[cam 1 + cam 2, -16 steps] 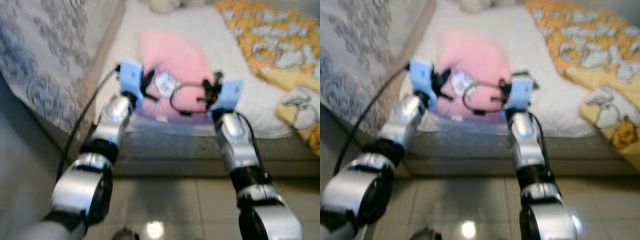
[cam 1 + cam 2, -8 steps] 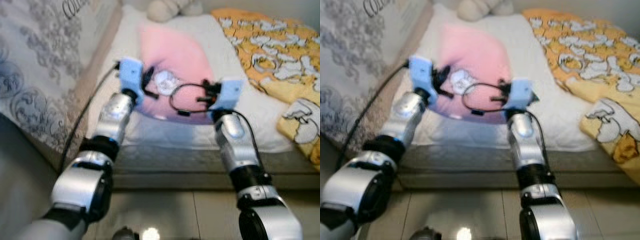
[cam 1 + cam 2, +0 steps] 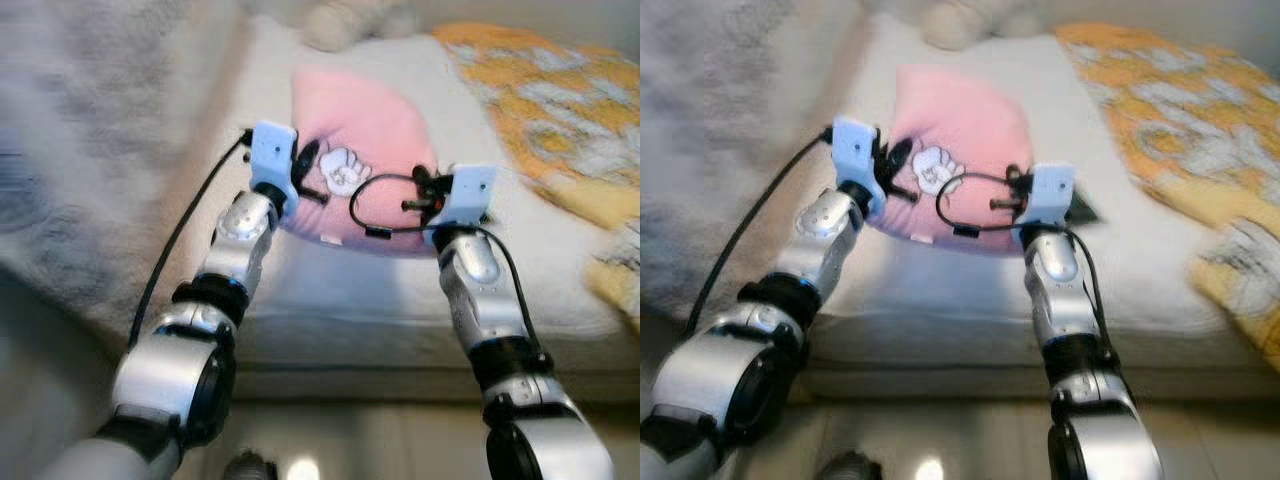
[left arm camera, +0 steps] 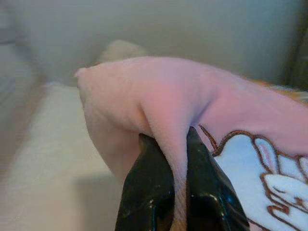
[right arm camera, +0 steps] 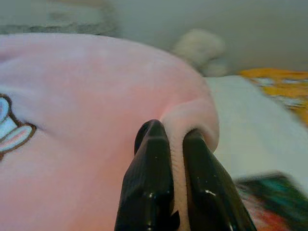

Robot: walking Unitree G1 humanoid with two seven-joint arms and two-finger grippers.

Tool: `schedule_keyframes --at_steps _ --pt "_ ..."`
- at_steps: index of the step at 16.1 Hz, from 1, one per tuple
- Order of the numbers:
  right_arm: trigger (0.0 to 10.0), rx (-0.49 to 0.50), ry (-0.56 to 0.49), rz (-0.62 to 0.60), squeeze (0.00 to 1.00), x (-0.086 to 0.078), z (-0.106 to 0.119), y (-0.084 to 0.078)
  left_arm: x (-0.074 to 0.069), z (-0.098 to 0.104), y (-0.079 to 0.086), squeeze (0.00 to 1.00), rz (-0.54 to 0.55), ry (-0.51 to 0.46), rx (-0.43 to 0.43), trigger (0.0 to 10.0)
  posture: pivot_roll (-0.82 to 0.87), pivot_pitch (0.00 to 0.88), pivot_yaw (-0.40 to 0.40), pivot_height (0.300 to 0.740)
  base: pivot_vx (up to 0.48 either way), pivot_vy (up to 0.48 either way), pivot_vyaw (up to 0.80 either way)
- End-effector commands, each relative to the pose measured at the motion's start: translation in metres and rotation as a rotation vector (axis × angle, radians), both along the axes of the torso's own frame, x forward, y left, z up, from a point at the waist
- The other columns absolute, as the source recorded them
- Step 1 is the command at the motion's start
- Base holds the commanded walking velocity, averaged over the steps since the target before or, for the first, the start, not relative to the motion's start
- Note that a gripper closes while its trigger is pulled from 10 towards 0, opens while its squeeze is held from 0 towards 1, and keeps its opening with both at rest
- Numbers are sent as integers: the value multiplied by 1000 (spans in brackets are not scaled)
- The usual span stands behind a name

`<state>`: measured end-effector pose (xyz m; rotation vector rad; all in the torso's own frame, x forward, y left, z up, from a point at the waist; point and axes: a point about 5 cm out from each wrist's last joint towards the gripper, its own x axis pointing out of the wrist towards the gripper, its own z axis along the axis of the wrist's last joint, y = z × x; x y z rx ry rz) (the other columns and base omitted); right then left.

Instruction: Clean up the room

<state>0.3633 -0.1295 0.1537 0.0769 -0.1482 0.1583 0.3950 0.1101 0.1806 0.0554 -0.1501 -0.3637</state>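
Left wrist view looks along two glossy black fingers (image 4: 154, 192) clenched on a fold of soft pink fleece, the pinched ridge of cloth rising between them. Right wrist view gives the mirror of it: that gripper's fingers (image 5: 149, 183) are clamped on a rolled edge of the same fabric.

So the pink pillow (image 3: 365, 150) hangs between the two tools, the left gripper (image 3: 300, 175) biting its left edge and the right gripper (image 3: 425, 200) its right edge. Its long axis runs away from the grippers, front to back, and its bulk lies ahead of both, out over the bed (image 3: 330, 290). Neither arm is clearly nearer; they share the load about evenly. The coming move probably turns on this, since the pillow must travel forward and down from the fingers onto the mattress, or be carried as a pair.

The pillow is plush and rounded, sagging a little, with a white embroidered rabbit patch (image 3: 343, 170) just beyond the left gripper. The bed's surface beneath is pale, nubbly cloth. Beyond the right gripper lies an orange and white patterned blanket (image 3: 540, 90), crumpled. Farthest off, past the pillow, sits a cream stuffed toy (image 3: 965, 22), though blur makes its shape uncertain.
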Motion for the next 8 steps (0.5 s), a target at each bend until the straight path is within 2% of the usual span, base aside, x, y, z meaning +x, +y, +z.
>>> schedule_keyframes --at_steps 1,8 --pt "0 -8 40 -130 0 -4 -10 -37 7 25 27 0 148 -89 -63 10000 50 0 -44 728 345 334 563" --pt "0 -16 39 -126 0 -4 -11 -37 7 25 26 0 143 -90 -55 10000 45 0 -40 728 348 331 556"
